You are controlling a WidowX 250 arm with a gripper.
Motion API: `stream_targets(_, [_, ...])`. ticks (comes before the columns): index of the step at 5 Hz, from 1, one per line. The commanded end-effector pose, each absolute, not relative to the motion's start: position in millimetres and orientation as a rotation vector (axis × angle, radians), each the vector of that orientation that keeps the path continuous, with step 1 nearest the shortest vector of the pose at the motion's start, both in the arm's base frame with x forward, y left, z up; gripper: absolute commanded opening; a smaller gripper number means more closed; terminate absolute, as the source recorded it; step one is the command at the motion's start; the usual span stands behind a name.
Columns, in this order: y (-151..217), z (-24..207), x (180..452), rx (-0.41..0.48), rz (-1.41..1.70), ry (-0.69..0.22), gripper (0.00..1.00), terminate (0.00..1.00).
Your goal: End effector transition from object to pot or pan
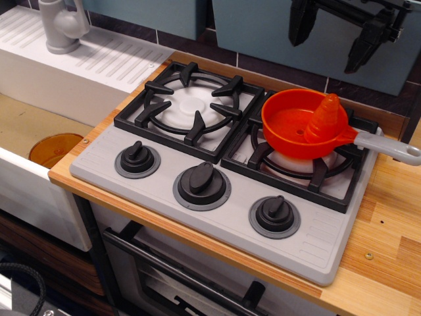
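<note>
The round orange plastic pan [304,124] with its long grey handle [388,147] sits on the right burner grate of the toy stove, the handle pointing right and out over the stove's edge. Inside the pan, against its right wall, stands an orange ridged cone-shaped plastic object [325,119], upright and touching the pan's rim area.

The black end effector [335,36] hangs high above and slightly behind the pan, at the top of the view, well apart from both pan and cone. Its 2 fingers are spread with nothing between them. No other item lies between it and the pan.

The left black burner grate [190,103] is bare, showing a white burner disc. Along the grey stove front [217,217] sit 3 black knobs [201,182] on grey rings. The stove rests on a light wooden tabletop [381,250]. To the left is a white sink with a ribbed drainboard [85,52], a grey faucet [62,25], and an amber round plate [55,149] lying in the basin. Behind runs a dark tiled wall with blue-grey panels [263,26]. Below the stove is a black oven handle [177,276].
</note>
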State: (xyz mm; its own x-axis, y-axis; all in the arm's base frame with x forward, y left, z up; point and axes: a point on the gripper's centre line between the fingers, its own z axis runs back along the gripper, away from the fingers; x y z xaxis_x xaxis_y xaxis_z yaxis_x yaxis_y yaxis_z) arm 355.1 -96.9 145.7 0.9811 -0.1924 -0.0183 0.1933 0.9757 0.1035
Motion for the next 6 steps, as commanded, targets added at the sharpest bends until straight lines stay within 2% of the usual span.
stream_targets(1, [-96.9, 145.7, 355.1, 0.105, -0.194, 0.008, 1.00, 0.00])
stream_targets(4, [-62.3, 136.7, 357.5, 0.090, -0.259, -0.038, 1.00, 0.00])
stream_targets(6, [-49.3, 117.0, 359.9, 0.076, -0.284, -0.114, 1.00, 0.00])
